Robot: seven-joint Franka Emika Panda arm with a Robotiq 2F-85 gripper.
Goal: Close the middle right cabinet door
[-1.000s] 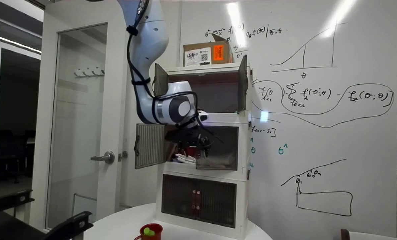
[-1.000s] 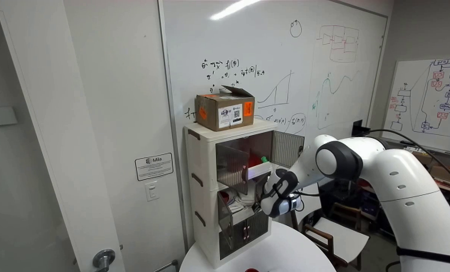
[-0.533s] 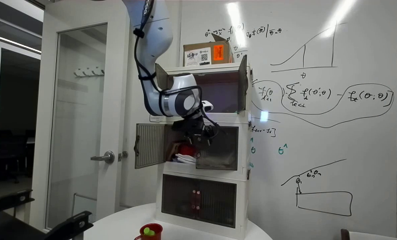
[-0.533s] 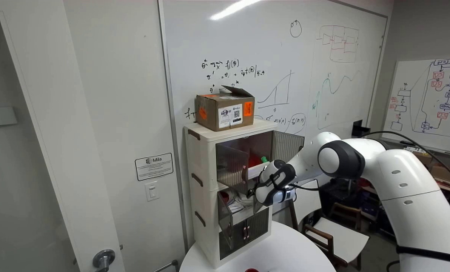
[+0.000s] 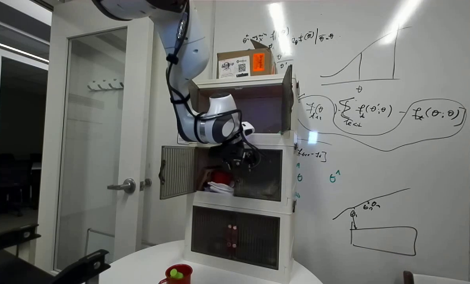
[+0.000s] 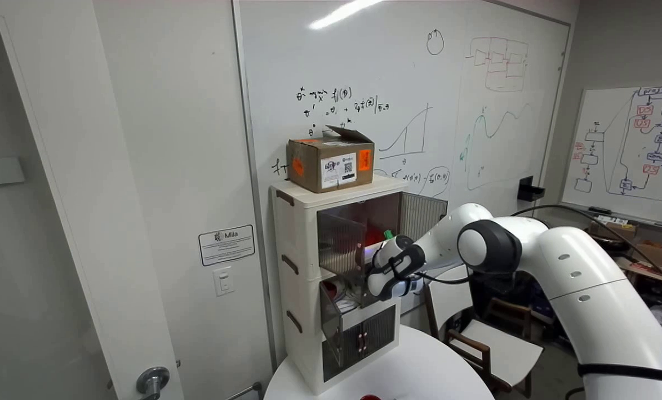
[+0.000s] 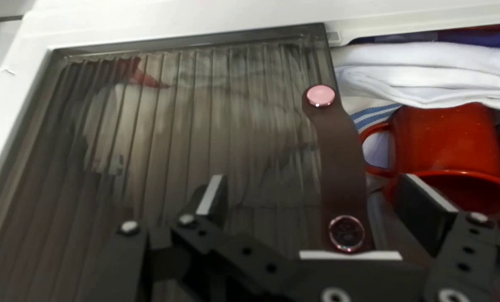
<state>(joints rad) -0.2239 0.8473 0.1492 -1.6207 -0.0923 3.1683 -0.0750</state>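
The middle right cabinet door (image 5: 264, 177) is a dark, ribbed see-through panel, not white. It stands almost flush with the cabinet frame; I cannot tell if it is fully shut. In the wrist view the door (image 7: 191, 126) fills the left and middle, with a brown strap handle (image 7: 342, 167) on its free edge. My gripper (image 5: 241, 163) is in front of that free edge. In the wrist view the gripper (image 7: 321, 195) is open, its fingers on either side of the handle, holding nothing. Whether it touches the door is unclear.
The middle left door (image 5: 178, 172) stands wide open. The upper doors (image 6: 342, 244) are open above the gripper. Inside the middle shelf lie a red mug (image 7: 447, 142) and white cloths (image 7: 422, 71). Another red mug (image 5: 181, 273) stands on the round table (image 5: 140, 264).
The gripper has risen and moved right, in an exterior view, over the middle right door. The door's free edge has swung slightly inward to the frame.
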